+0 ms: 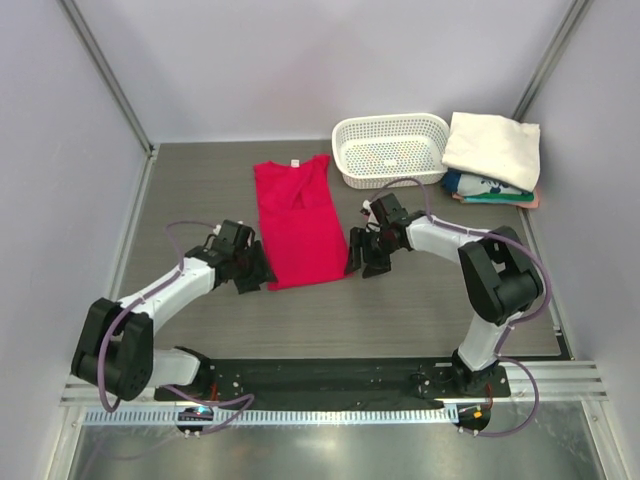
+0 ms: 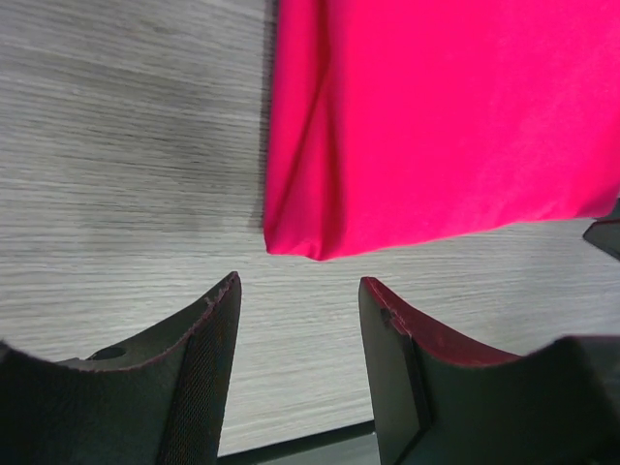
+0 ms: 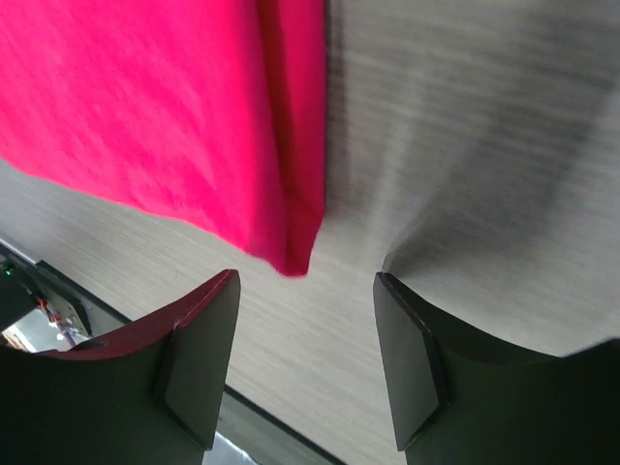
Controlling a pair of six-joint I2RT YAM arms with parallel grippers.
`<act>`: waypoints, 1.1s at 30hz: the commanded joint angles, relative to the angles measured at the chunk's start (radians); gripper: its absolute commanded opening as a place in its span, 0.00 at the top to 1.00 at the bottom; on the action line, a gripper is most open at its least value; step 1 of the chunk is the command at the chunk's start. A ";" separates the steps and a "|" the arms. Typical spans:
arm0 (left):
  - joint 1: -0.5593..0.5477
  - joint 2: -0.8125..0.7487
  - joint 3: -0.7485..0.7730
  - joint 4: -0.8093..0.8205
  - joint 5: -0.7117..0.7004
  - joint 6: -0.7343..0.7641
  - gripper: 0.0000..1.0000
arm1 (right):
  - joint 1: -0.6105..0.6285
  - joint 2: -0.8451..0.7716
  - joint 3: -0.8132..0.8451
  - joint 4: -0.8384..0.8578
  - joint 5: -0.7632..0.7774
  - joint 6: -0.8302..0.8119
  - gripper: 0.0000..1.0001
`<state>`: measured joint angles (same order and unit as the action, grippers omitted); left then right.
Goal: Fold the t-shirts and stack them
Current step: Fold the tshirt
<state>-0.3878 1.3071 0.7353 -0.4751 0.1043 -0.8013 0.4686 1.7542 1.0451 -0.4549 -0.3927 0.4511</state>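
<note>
A crimson-red t-shirt (image 1: 296, 222) lies flat on the table (image 1: 420, 300), folded lengthwise into a long strip with its collar at the far end. My left gripper (image 1: 258, 270) sits at the strip's near left corner. In the left wrist view, its jaws (image 2: 299, 286) are open just short of the red shirt's corner (image 2: 407, 126), with bare table between them. My right gripper (image 1: 358, 256) sits at the near right corner. Its jaws (image 3: 306, 291) are also open and empty, the red shirt's corner (image 3: 165, 107) just ahead. A stack of folded t-shirts stands at the back right: cream-white t-shirt (image 1: 492, 147) over a teal-printed t-shirt (image 1: 486, 188).
A white perforated basket (image 1: 390, 150) stands behind the right gripper, next to the stack. Purple walls enclose the table on three sides. The black base rail (image 1: 320, 378) runs along the near edge.
</note>
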 commanded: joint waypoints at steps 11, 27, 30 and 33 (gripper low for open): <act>-0.005 0.103 -0.079 0.277 0.038 -0.064 0.53 | -0.004 0.080 0.016 0.131 -0.037 -0.011 0.52; -0.069 0.075 -0.122 0.268 -0.017 -0.079 1.00 | -0.004 0.018 -0.057 0.162 -0.055 0.000 0.99; -0.111 0.017 -0.116 0.202 -0.035 -0.091 1.00 | -0.004 -0.062 -0.108 0.162 -0.054 0.006 0.99; -0.175 -0.110 -0.105 0.080 -0.071 -0.131 1.00 | -0.004 -0.187 -0.184 0.145 -0.054 0.027 0.99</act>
<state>-0.5198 1.3090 0.6178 -0.2878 0.0708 -0.8978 0.4629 1.7195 0.9115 -0.2874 -0.4473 0.4564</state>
